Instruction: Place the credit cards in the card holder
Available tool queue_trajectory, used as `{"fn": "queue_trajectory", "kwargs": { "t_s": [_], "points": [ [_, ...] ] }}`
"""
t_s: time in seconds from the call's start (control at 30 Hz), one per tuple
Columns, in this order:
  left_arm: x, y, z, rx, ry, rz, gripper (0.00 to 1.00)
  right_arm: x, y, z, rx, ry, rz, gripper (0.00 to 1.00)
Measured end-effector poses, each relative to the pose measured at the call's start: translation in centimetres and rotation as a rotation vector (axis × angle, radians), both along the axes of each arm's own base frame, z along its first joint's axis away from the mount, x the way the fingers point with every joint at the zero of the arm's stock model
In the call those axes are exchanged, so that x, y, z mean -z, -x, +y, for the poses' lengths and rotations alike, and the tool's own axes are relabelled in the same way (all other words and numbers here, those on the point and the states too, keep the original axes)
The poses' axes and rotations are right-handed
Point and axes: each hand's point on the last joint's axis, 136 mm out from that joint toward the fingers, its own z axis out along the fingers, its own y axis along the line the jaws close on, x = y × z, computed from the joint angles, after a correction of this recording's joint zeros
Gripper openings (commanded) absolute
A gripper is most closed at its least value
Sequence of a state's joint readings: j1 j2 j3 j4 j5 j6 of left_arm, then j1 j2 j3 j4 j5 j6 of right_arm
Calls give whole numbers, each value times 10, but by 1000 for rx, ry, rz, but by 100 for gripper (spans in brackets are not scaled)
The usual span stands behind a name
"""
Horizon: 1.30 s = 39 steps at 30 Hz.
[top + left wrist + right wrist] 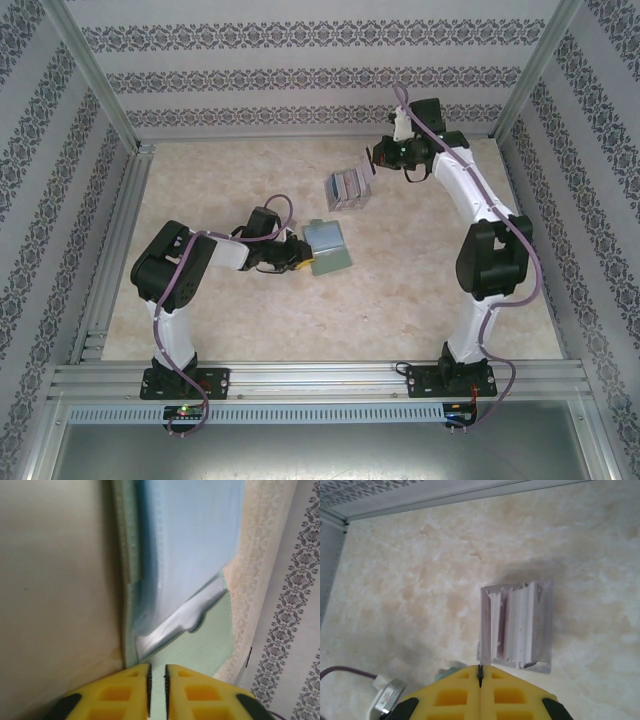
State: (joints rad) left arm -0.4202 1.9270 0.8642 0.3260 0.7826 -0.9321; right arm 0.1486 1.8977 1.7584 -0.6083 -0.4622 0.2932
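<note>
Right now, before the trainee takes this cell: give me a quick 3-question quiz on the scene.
1. True or false: the credit cards already sit inside the card holder.
2. Which arm's pincer is at the card holder? A) left B) right C) neither
3. Short answer: in the right wrist view, how do the jaws of the right pincer stand?

Key
1. False: the cards are outside the holder and apart from it.
2. A: the left pincer has the holder's green edge at its fingertips.
3. Shut.
</note>
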Motion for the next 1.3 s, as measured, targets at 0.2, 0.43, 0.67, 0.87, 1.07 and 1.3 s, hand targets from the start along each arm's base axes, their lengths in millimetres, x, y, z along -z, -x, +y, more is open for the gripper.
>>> {"fn": "queue_trajectory", "kwargs": {
  "t_s": [0.2, 0.43, 0.67, 0.87, 1.07, 1.3],
  "points": [
    [-7, -3, -6, 7, -27, -10, 35, -10, 33, 14, -36, -78, 6, 0],
    [-29, -1, 4, 7, -134, -49, 43, -9, 68, 27, -73, -175, 32, 0],
    [-109, -14, 11, -11, -108, -212, 44, -15, 79, 38, -101, -296, 32, 0],
    [-159, -34, 15, -72, 22, -313, 49, -22, 83, 46, -115, -409, 39, 0],
    [-187, -55, 0, -96, 213, -366, 49, -33, 85, 52, -139, -483, 31, 0],
    [-186, -72, -14, -96, 313, -339, 48, -38, 87, 59, -153, -564, 44, 0]
  ]
}}
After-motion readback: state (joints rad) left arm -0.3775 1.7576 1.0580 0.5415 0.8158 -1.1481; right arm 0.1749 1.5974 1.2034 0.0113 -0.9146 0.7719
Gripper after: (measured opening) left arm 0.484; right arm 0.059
